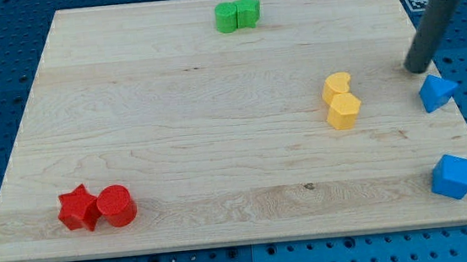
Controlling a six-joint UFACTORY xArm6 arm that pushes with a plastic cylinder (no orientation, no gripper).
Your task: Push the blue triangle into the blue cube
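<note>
Blue triangle [437, 93]: at the board's [174, 128] right edge, well above the blue cube [453, 176]; your tip [417, 70], with no pincer to report, sits just above-left of it, so an off-centre shove may, you'd judge, slide it overboard.

Rod [432, 24] cut off by view's top edge; upper arm out of frame. Counter [175, 136] corners at view's bottom both in view.
</note>
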